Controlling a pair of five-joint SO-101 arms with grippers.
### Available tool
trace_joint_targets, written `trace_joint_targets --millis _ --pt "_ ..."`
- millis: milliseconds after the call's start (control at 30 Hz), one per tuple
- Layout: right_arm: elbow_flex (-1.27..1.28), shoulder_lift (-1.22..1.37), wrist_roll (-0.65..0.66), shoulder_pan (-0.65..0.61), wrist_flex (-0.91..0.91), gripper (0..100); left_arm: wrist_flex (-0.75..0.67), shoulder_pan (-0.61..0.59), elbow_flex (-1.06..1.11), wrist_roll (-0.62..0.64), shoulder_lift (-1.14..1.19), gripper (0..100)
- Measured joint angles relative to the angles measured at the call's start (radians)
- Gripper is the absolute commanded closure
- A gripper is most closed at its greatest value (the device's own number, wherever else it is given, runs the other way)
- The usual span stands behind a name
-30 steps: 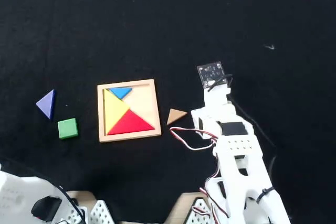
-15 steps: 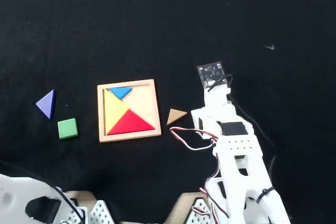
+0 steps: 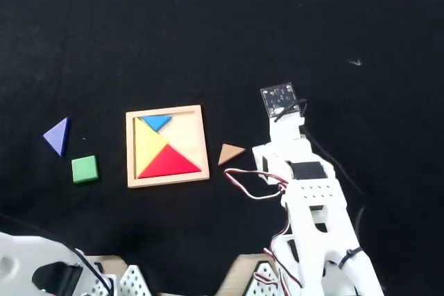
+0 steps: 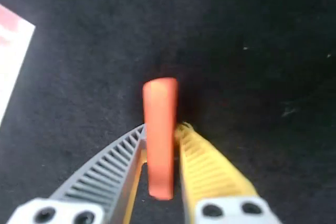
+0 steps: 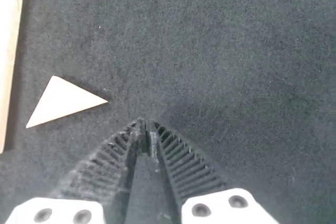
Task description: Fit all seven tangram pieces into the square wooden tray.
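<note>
I count three pieces in the tray (image 3: 189,134), blue (image 3: 157,122), yellow (image 3: 148,145) and red (image 3: 171,163), while purple (image 3: 57,134) and green (image 3: 84,169) lie at its 9 o'clock, tan (image 3: 229,152) at 3 o'clock, my left gripper (image 4: 163,127) grasps the orange piece (image 4: 159,145), and my right gripper (image 5: 143,129) is clenched on nothing.

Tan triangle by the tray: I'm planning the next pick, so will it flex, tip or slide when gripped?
Probably stiff: the tan triangle keeps crisp straight edges, like the pieces in the wooden tray. It lies flat, so tipping or rolling seems unlikely. Thin on the black cloth, it may offer little edge to grip and could slide if pushed.
</note>
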Motion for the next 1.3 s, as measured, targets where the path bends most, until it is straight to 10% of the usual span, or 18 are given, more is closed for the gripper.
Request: trace_joint_targets --millis 200,433,800,1100,1300 --pt "0.000 0.000 0.000 0.000 0.000 98.7 0.106 0.002 -0.061 0.000 0.009 94" --pt "0.000 0.000 0.000 0.000 0.000 98.7 0.569 0.008 -0.232 0.000 -0.028 94" --pt "0.000 0.000 0.000 0.000 0.000 98.7 0.752 0.387 0.130 0.066 -0.594 94" --pt "0.000 0.000 0.000 0.086 0.000 98.7 0.674 1.066 0.473 0.651 -1.290 94" --pt "0.000 0.000 0.000 0.094 0.000 98.7 0.588 1.419 0.474 1.111 -1.250 94"
